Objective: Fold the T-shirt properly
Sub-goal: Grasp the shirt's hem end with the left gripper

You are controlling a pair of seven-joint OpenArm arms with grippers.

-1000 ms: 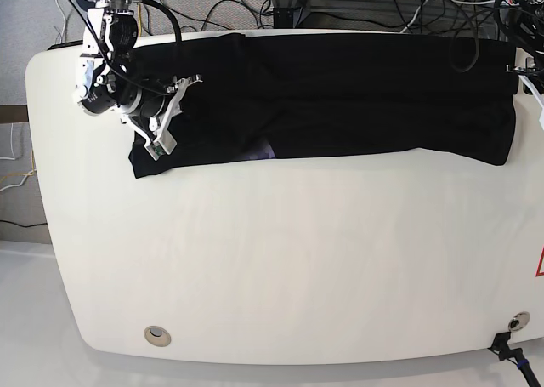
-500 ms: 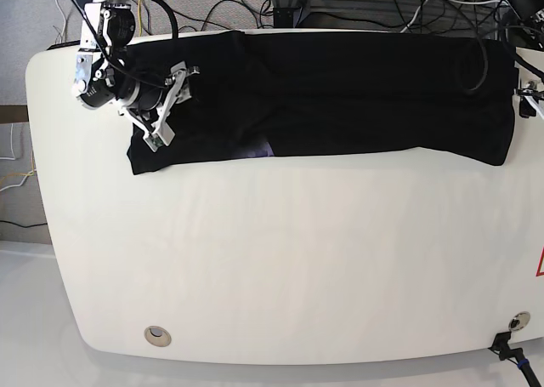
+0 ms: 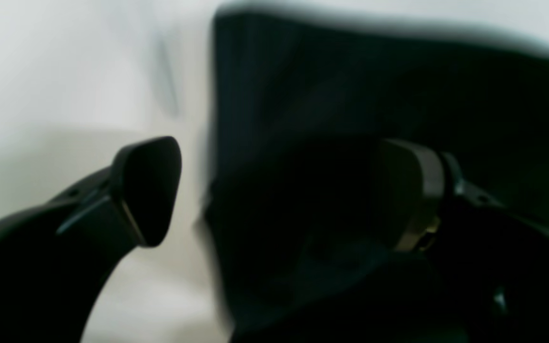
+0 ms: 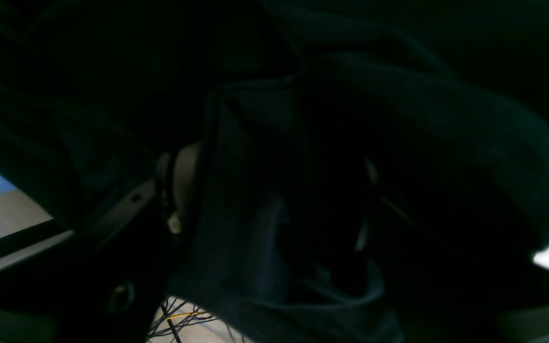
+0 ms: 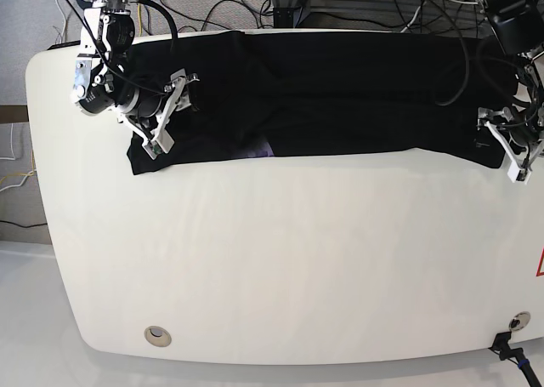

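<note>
The left gripper [image 5: 508,146] is held apart at the shirt's [image 5: 340,89] corner by the table's [image 5: 297,259] right edge. The right gripper [image 5: 168,106] is spread over cloth near the left edge. The shirt is laid along the far edge.

Right gripper [image 5: 167,110] low at the base view's left, wrist angled down from the upper corner, white fingers [image 5: 160,138] spread apart with one nearer the front edge and one farther back. In the right wrist view, dark cloth bunched between the fingers [image 4: 179,190]; contact unclear. Left gripper [image 5: 508,145] at the base view's right edge, arm reaching down from above, fingers pointing toward the front. In the left wrist view, jaws wide apart, one black pad [image 3: 148,188] over bare surface, the other [image 3: 410,193] over dark fabric.
</note>
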